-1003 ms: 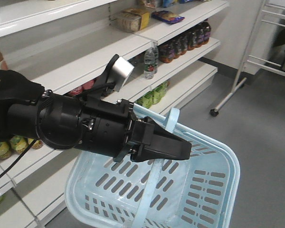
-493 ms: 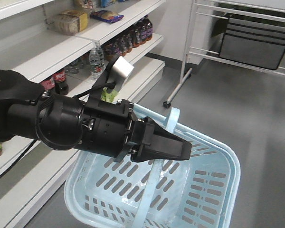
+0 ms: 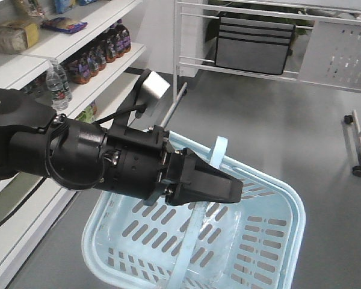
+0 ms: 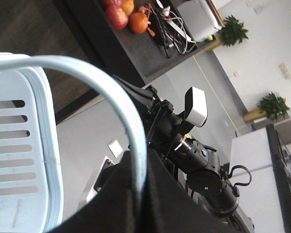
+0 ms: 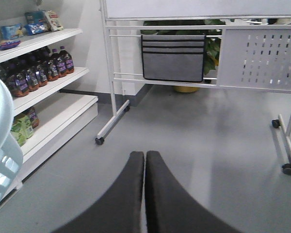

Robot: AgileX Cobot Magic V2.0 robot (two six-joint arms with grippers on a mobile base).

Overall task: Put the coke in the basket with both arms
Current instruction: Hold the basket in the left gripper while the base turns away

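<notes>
Basket (image 3: 292, 208), light blue with slotted sides, hangs above the grey floor (image 3: 277, 120), carried by one hoop handle (image 3: 219, 150). The left gripper (image 3: 233, 191), a black wedge ending the thick left arm (image 3: 78, 159), is pinched onto the middle of that handle. The left wrist view shows the pale hoop running into the cleft between its dark jaws. The right gripper (image 5: 145, 158) has its two fingers pressed together with nothing between them, pointing forward, with the basket's edge at the left of its view. White shelving (image 3: 18, 63) carrying bottles (image 3: 99, 51) stands at the left, and a wheeled rack (image 3: 259, 42) stands beyond.
</notes>
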